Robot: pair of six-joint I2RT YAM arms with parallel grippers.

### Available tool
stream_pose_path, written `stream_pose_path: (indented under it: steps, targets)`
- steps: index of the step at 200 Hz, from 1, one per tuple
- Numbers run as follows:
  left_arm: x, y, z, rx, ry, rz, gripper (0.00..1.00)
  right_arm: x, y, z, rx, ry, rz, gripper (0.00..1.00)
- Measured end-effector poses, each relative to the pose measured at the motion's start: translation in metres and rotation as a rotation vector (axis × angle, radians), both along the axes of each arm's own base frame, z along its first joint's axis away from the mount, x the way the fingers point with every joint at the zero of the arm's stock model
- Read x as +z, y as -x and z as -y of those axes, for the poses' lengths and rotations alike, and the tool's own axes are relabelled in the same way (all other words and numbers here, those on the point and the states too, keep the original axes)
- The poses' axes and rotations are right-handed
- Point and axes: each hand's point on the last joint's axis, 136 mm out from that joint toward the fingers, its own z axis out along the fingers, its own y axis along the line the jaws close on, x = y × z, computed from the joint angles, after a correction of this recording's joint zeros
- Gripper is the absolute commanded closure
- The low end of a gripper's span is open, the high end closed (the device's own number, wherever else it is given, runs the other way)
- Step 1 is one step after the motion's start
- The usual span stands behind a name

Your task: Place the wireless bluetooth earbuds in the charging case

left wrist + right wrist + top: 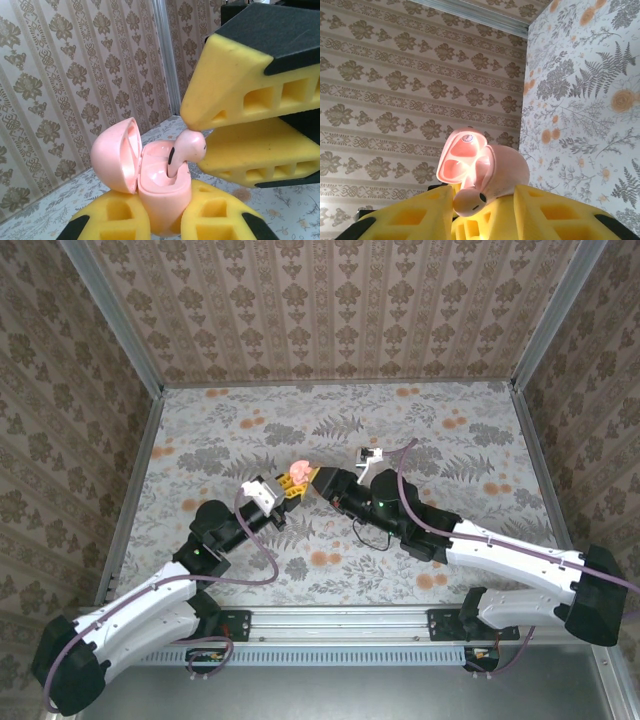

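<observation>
The left arm [150, 610] is extended from its base at the near left, up and to the right. The left gripper [288, 487] is held with its jaws clamped on the lower body of the open charging case [160, 185]. The right arm [500, 550] is extended leftward from the near right and bent at the elbow, and the right gripper [320, 478] is set almost tip to tip against the left one, its jaws part open at an earbud [192, 145].
</observation>
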Motion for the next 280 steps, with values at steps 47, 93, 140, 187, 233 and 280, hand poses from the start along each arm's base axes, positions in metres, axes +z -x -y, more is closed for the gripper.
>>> stream_pose_path:
  steps: [47,93,140,187,233,280]
  targets:
    - [0.001,0.000,0.000,-0.003,0.002,0.002,1.00,0.001,0.004,0.010,0.014,0.118,0.035,0.62]
    - [-0.004,0.007,0.005,-0.057,-0.015,-0.012,1.00,0.058,0.004,0.032,0.055,0.260,0.180,0.63]
    - [0.004,0.012,0.010,-0.159,0.005,-0.049,1.00,0.078,0.016,0.030,0.247,0.407,0.315,0.63]
    - [0.001,0.021,0.021,-0.278,0.006,-0.117,1.00,0.056,0.037,0.015,0.499,0.555,0.404,0.60]
    - [0.004,0.032,0.030,-0.383,0.007,-0.154,1.00,0.042,0.052,0.017,0.618,0.639,0.467,0.57]
    - [0.006,0.038,0.035,-0.440,0.010,-0.178,1.00,0.029,0.052,0.018,0.666,0.704,0.494,0.56]
